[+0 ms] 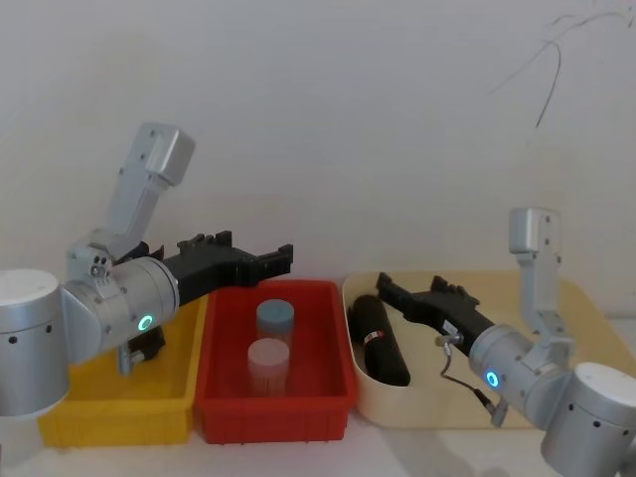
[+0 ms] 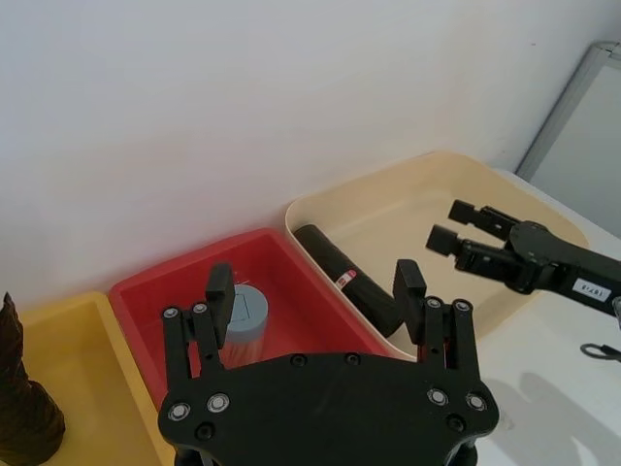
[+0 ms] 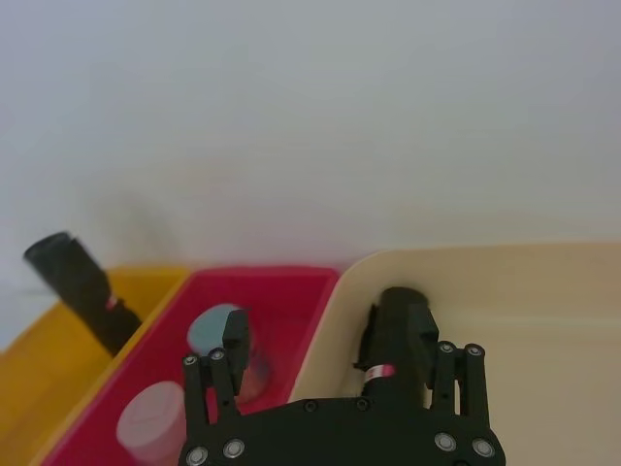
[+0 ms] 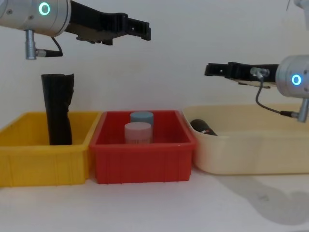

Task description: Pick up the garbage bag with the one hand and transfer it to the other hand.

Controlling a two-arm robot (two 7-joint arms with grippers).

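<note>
Standing in the yellow bin (image 4: 29, 159) at the left, the ragged black roll (image 4: 57, 108) is a lookalike that could draw the wrong grasp. The left gripper (image 1: 281, 258) hovers above the red bin (image 1: 318, 397), jaws wide; the garbage bag (image 1: 380, 341) lies against the left wall of the cream bin (image 1: 417, 402), where a finger may catch. The right gripper (image 1: 390, 290), jaws apart, hangs over it, risking a collision

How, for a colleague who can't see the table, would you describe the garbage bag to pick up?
Three bins stand in a row; the cream bin is rightmost. Along its wall nearest the red bin lies the garbage bag, a black roll with a red-and-white label. The other black roll stands upright in the yellow bin, ragged-topped.
</note>
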